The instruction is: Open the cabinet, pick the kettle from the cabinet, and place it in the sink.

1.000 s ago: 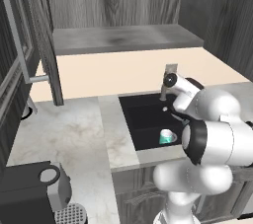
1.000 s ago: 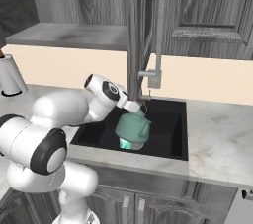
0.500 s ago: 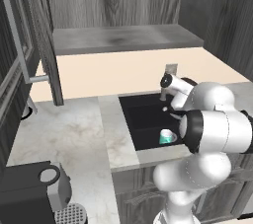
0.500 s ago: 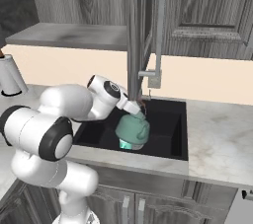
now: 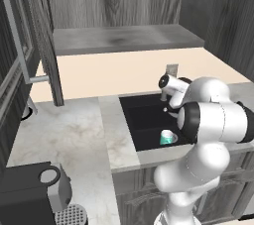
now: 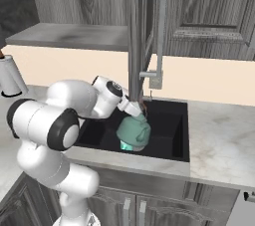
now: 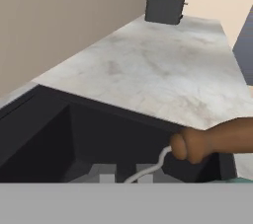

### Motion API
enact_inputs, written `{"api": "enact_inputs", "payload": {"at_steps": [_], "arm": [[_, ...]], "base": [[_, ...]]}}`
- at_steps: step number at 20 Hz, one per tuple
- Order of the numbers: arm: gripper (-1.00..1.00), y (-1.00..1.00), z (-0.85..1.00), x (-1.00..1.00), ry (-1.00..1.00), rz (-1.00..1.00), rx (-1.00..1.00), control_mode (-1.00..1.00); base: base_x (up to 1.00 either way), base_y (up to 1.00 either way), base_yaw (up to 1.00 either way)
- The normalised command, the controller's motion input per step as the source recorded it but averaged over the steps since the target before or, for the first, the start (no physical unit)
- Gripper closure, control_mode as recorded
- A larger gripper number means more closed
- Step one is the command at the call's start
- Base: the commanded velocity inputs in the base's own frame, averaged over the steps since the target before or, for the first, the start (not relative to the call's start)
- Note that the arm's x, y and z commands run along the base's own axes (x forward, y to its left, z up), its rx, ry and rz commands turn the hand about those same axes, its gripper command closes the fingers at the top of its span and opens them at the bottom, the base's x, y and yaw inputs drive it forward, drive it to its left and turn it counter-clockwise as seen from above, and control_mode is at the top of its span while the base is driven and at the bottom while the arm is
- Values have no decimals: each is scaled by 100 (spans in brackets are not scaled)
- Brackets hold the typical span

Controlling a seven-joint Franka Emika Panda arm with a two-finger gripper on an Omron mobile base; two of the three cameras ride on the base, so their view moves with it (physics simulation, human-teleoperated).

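So the big dark grey wood-grain cabinet (image 5: pixel 30 55) at 9 o'clock in the left base view already has its door swung open, and the pale teal rounded kettle (image 6: pixel 133 131) hangs over the black rectangular sink (image 6: pixel 169 135), low in the basin, whether touching the bottom I can't tell. Only the letting go looks left, I'd say. The white arm folds down from 7 o'clock, its gripper (image 6: pixel 141 109) clamped narrow on the kettle's grey wire handle, beside the brown wooden grip (image 7: pixel 217 141).
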Motion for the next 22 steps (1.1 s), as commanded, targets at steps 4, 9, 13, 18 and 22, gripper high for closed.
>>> {"api": "enact_inputs", "payload": {"at_steps": [4,9,13,18,22], "arm": [[100,-11,-7,1,0,-1,0,-100],[100,-3,-9,3,-1,0,0,-100],[100,1,-11,6,-8,0,0,-100],[100,0,-9,10,-6,0,0,-100],[100,-4,-8,11,-2,0,-3,-100]], "base": [[0,0,0],[0,0,0],[0,0,0],[0,0,0],[0,0,0]]}}
